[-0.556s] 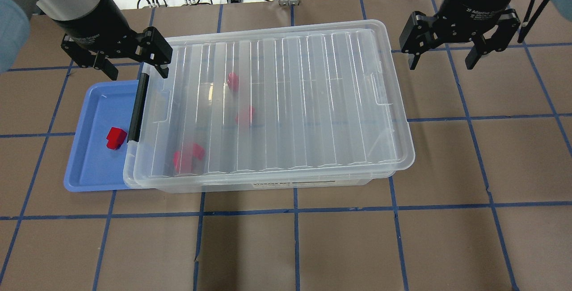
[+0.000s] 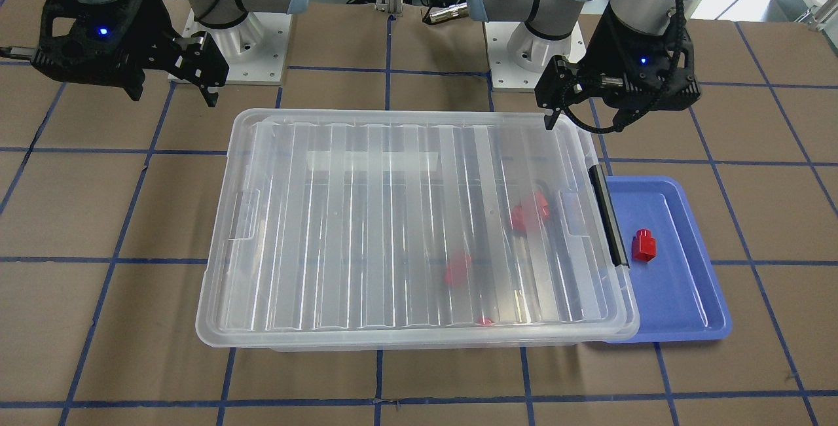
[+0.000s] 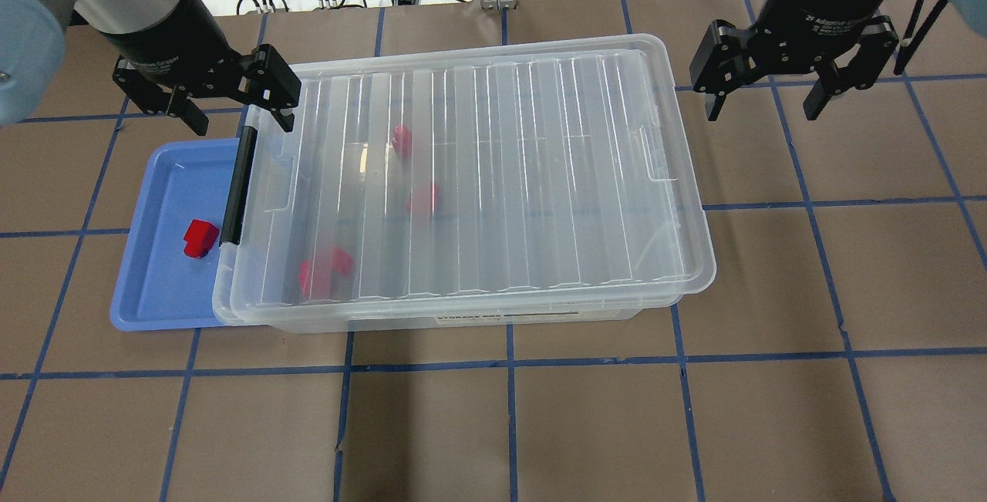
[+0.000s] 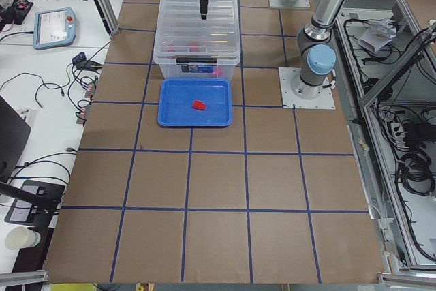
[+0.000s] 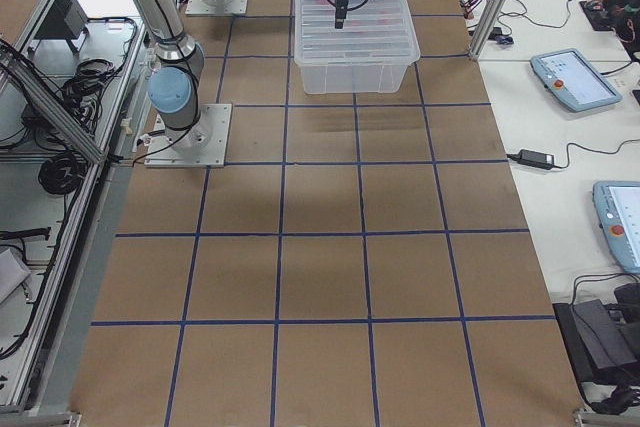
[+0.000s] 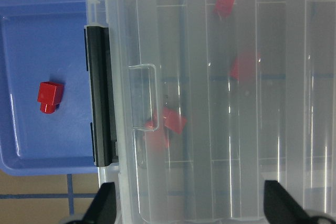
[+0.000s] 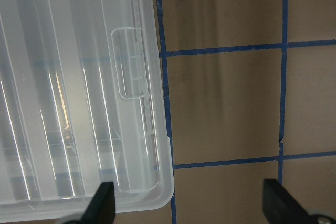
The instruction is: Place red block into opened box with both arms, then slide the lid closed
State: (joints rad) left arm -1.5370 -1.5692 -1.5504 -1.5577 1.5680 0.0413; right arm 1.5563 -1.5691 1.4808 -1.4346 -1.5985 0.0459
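Red block (image 3: 200, 238): one piece, lying in the blue tray (image 3: 154, 309) at centre-left of the overhead view, just outside the box (image 3: 532, 317) and beside its black clasp (image 3: 237, 186); not yet inside. Box: on the table (image 3: 586, 425), long axis running left to right across the frame, covered almost wholly by the lid (image 3: 493, 178); several other red pieces (image 3: 328, 271) show blurred through the plastic. Left gripper (image 3: 239, 120): jaws spread wide and empty, pointing straight down, hanging over the box's upper-left corner above the top end of the clasp; the block lies lower in the frame, slightly to the left, clear of both fingers. Right gripper (image 3: 763, 110): jaws likewise parted and empty, pointing down over bare table just beyond the box's upper-right corner, well apart from the block. Judgement: the left arm is much the nearer to the block; with the lid over the box, an opening probably has to be made before the block can go in.
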